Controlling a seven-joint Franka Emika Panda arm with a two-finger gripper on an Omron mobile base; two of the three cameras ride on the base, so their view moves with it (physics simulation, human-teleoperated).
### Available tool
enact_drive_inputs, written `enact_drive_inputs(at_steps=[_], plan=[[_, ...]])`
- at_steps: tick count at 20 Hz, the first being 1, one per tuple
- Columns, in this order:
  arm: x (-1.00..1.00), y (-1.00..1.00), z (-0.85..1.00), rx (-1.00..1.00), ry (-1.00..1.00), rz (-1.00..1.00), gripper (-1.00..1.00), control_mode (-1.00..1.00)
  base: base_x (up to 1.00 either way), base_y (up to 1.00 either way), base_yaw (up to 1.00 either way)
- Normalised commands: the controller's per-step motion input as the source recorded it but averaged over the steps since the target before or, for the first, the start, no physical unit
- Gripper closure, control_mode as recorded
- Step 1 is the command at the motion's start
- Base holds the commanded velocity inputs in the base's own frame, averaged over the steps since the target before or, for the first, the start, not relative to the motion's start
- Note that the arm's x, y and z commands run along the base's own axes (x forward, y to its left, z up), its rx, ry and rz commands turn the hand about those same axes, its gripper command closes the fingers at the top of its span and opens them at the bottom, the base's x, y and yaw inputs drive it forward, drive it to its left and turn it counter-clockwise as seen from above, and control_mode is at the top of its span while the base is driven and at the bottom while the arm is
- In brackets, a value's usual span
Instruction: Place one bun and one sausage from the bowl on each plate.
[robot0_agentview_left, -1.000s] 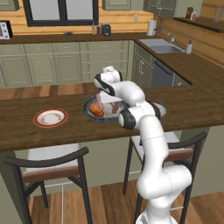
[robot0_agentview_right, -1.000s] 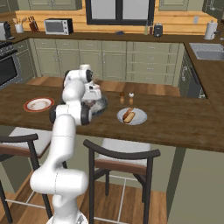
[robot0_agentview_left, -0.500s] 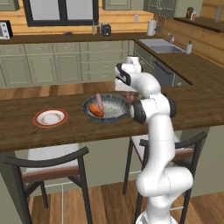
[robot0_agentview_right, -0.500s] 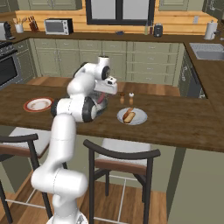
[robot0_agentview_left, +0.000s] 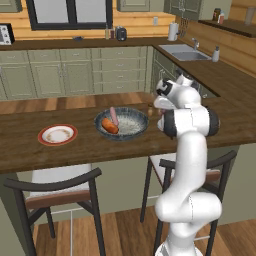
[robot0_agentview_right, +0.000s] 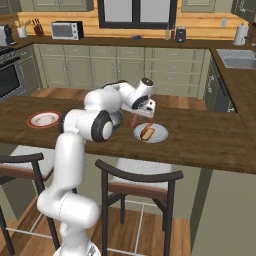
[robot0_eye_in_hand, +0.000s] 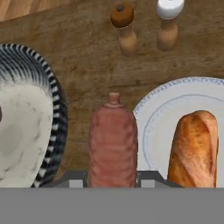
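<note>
My gripper (robot0_eye_in_hand: 113, 178) is shut on a reddish-brown sausage (robot0_eye_in_hand: 113, 142), which hangs over the wooden counter between the bowl (robot0_eye_in_hand: 56, 105) and the white plate (robot0_eye_in_hand: 175, 103). A long tan bun (robot0_eye_in_hand: 194, 148) lies on that plate. From the right base view, the gripper (robot0_agentview_right: 136, 114) holds the sausage (robot0_agentview_right: 133, 120) just left of the white plate (robot0_agentview_right: 159, 135) and its bun (robot0_agentview_right: 147, 132). The bowl (robot0_agentview_left: 131, 131) holds an orange-brown bun (robot0_agentview_left: 110, 126) and a pale pink sausage (robot0_agentview_left: 114, 116). The red-rimmed plate (robot0_agentview_left: 58, 134) lies bare at the left.
A pepper shaker (robot0_eye_in_hand: 122, 26) and a salt shaker (robot0_eye_in_hand: 168, 22) stand on the counter just beyond the bowl and white plate. Two bar stools (robot0_agentview_left: 55, 192) stand at the counter's near side. The red-rimmed plate (robot0_agentview_right: 44, 119) sits far left of the arm.
The arm has swung right, away from above the bowl towards the white plate, carrying the reddish-brown sausage. The gripper has stayed shut on it.
</note>
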Motion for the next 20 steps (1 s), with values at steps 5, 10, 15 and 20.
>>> enact_drive_inputs(at_steps=[5,10,15,20], plan=[[0.00,-0.63,0.02,0.02,0.00,0.07,1.00,-1.00,0.00,0.00,0.00],[0.14,-0.49,-0.09,0.00,0.00,0.01,1.00,-1.00,0.00,0.00,0.00],[0.14,-0.50,-0.07,0.00,0.00,0.00,1.00,-1.00,0.00,0.00,0.00],[-0.09,-0.25,-0.12,0.00,0.00,0.00,1.00,-1.00,0.00,0.00,0.00]])
